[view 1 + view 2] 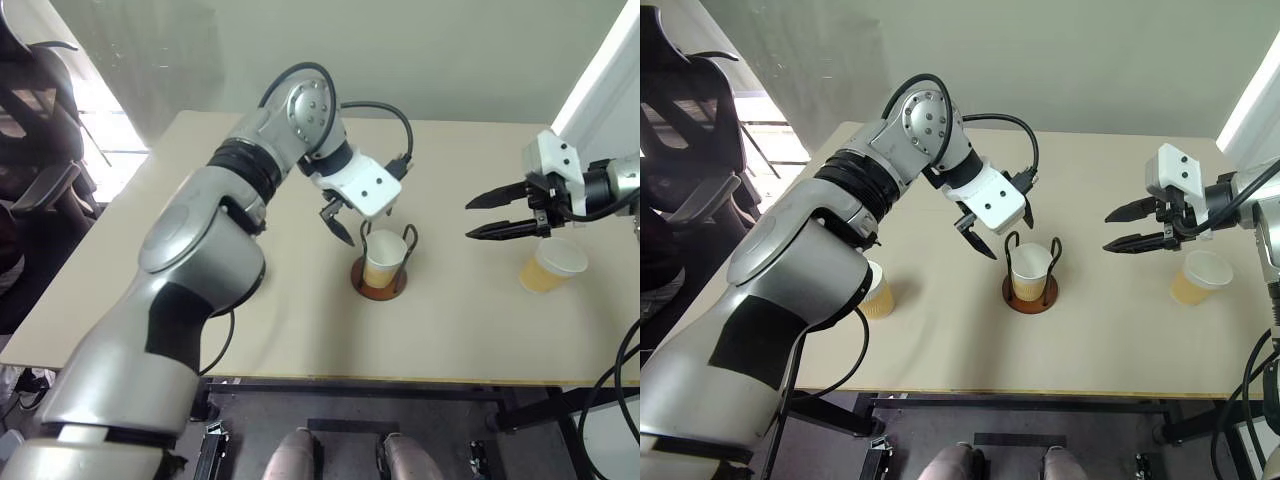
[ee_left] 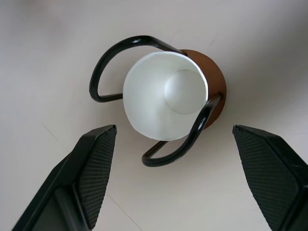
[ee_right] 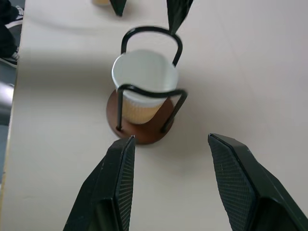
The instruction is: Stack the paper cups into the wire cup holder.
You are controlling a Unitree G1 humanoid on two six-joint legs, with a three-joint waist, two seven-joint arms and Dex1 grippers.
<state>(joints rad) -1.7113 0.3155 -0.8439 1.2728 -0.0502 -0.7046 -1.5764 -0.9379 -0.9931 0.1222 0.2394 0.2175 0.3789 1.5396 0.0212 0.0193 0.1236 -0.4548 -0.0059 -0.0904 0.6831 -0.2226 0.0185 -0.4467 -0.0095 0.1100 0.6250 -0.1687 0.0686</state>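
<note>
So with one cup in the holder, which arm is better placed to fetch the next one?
Probably the right. The right gripper hangs part open high above the table, with a cup on its side, while the left gripper is open over the wire cup holder.

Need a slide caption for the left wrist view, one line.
Open left gripper above a white-lined paper cup seated between the black wire loops of the brown-based cup holder.

I find no legible text, label, brand, number or sign in any view. The paper cups (image 1: 1206,276) carry plain walls, the wire cup holder (image 1: 1031,291) is unmarked, and the table (image 1: 1120,340) surface bears no printing I can read.
</note>
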